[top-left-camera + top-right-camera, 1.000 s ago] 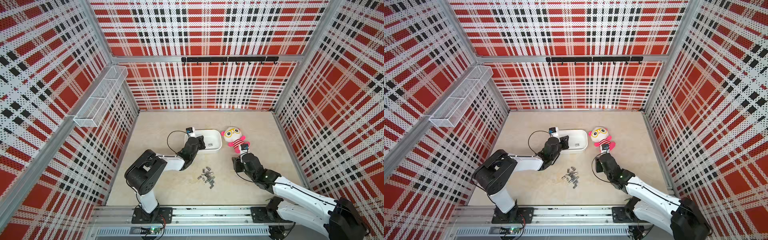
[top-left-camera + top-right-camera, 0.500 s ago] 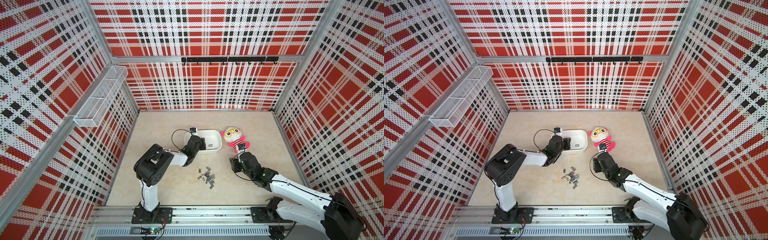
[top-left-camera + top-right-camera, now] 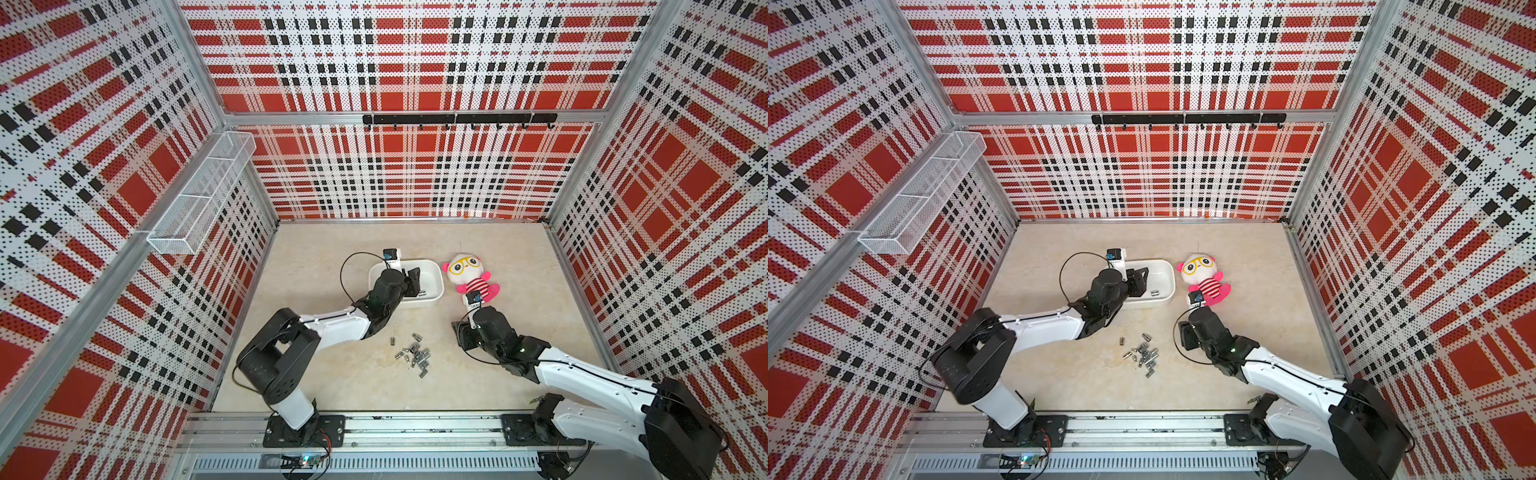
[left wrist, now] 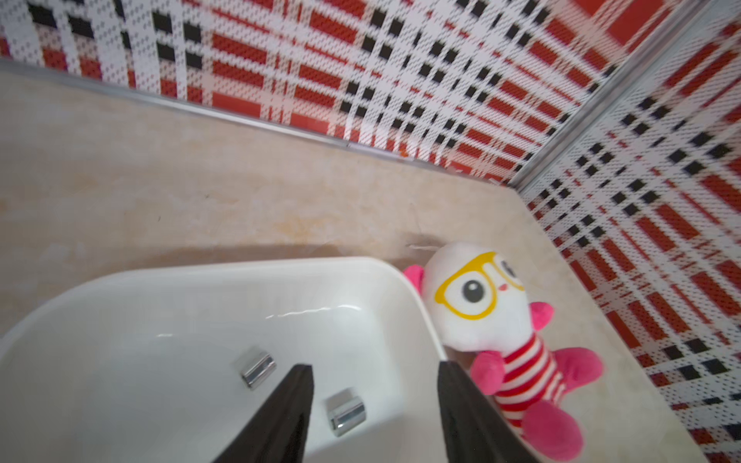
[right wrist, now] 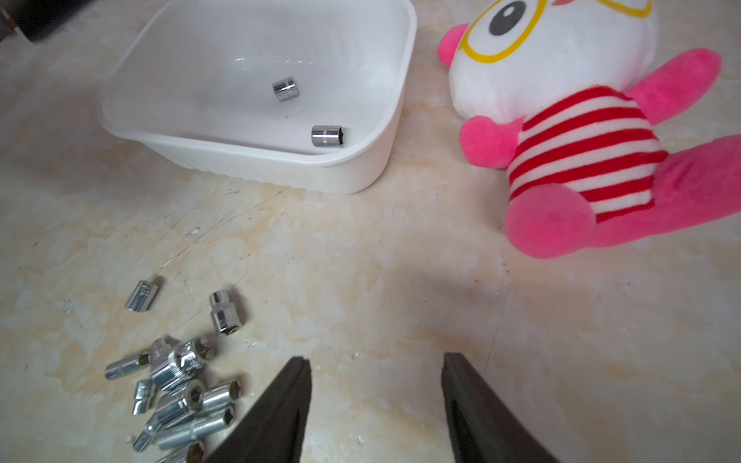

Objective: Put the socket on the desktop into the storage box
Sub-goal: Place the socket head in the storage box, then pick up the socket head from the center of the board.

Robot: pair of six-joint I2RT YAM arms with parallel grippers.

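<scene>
Left wrist: spread left tool (image 4: 375,365) over storage box (image 4: 240,266), two sockets (image 4: 257,366) inside

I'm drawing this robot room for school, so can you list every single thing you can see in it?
desktop: one, beige, under everything
walls: red, white and black plaid, all around
storage box: one, white, on the desktop
plush doll: one, white head, yellow glasses, pink limbs, red-striped shirt, lying beside the box
sockets in the box: two, shiny silver, on its floor
sockets on the desktop: a heap plus a few strays, silver, in front of the box; too jumbled to count
wire basket: one, white, on a side wall
hook rail: one, black, on the back wall
left gripper: one, black, open, over the box
right gripper: one, black, open, over bare desktop near the heap
</scene>
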